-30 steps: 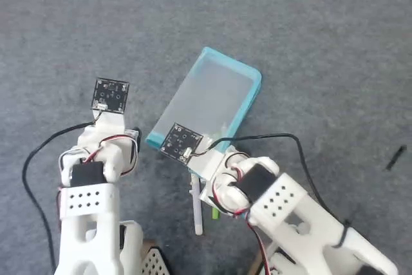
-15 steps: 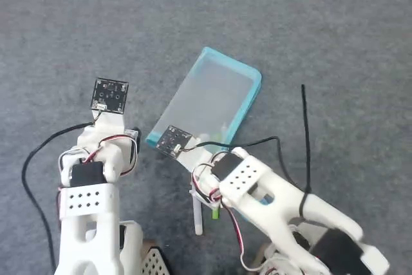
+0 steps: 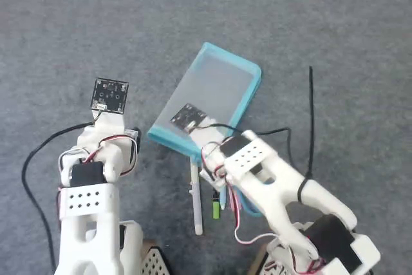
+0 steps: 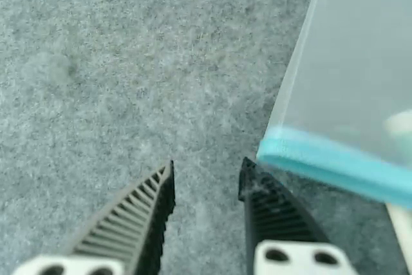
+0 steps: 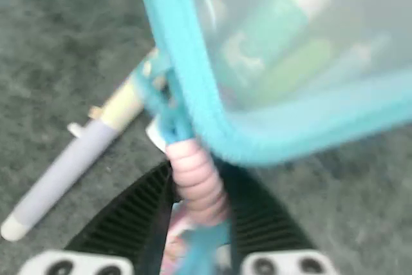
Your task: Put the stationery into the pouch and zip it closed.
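- The pouch [image 3: 217,91], teal-edged with a clear face, lies flat and askew on the grey bench [image 3: 335,43]. A green-and-white tube [image 5: 277,20] shows inside it.
- A white pen [image 3: 196,205] and a small green marker [image 3: 216,209] lie on the bench just beside the pouch's near end, so loading is judged incomplete.
- The right claw [image 5: 195,183] is pinching a pink ribbed piece [image 5: 190,162] at the pouch's teal edge. This is probably the zip pull, held to work the opening, though I cannot tell for certain.
- The left claw [image 4: 206,167] hangs spread over bare bench, just beside the pouch's near corner and apart from it. It appears idle.
- Against the earlier frames, the right arm has come down at the pouch's near end. The left arm has not moved.
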Motion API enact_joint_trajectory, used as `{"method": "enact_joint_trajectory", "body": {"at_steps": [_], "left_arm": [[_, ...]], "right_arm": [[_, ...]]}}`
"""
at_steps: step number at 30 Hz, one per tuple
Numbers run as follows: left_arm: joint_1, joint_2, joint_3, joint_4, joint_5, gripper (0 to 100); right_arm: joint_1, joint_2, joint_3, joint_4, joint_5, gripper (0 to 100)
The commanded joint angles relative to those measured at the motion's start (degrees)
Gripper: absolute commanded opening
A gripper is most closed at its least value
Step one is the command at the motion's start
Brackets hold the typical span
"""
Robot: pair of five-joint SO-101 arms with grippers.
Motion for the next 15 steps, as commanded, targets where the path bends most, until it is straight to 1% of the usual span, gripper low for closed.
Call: {"method": "enact_joint_trajectory", "body": {"at_steps": [1, 3, 6, 9, 12, 15], "left_arm": [[-0.09, 0.0, -3.82, -1.85, 0.7, 17], [-0.18, 0.0, -4.53, -1.76, 0.88, 20], [0.0, 0.0, -5.23, -0.97, 0.97, 27], [0.18, 0.0, -6.02, -0.44, 0.53, 28], [0.18, -0.09, -6.11, -0.44, -1.85, 33], [0.79, -0.09, -5.76, -0.26, -2.02, 36]], "right_arm": [[4.88, -4.18, -6.07, 7.08, -0.44, 0.6], [6.02, -7.96, -7.38, 10.68, -0.18, 0.7], [6.37, -14.99, -7.82, 14.99, 2.29, 0.7], [6.2, -22.37, -8.0, 18.51, 3.6, 0.7], [6.11, -28.35, -8.44, 22.64, 4.75, 0.7], [6.29, -32.92, -9.49, 25.63, 7.03, 0.7]]}}
